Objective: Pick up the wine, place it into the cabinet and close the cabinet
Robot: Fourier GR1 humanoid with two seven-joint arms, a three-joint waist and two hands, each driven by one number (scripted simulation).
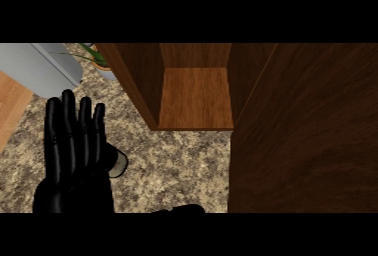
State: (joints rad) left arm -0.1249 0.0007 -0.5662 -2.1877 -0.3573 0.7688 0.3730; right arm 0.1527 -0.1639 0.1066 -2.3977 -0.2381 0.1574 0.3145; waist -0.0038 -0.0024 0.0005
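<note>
My left hand (74,150) stands open at the left, fingers straight and pointing up. Behind its right edge peeks a small dark round thing with a pale rim (120,163), which may be the wine; most of it is hidden by the hand. The wooden cabinet (196,97) is open at top centre, and its shelf is bare. Its dark door (306,130) is swung out and fills the right side. A black shape (181,209) at the lower edge looks like part of my right hand; too little of it shows to tell more.
A grey appliance (37,65) stands at the top left, with a potted plant (100,60) beside it. A light wooden surface (11,107) borders the speckled counter (177,165) on the left.
</note>
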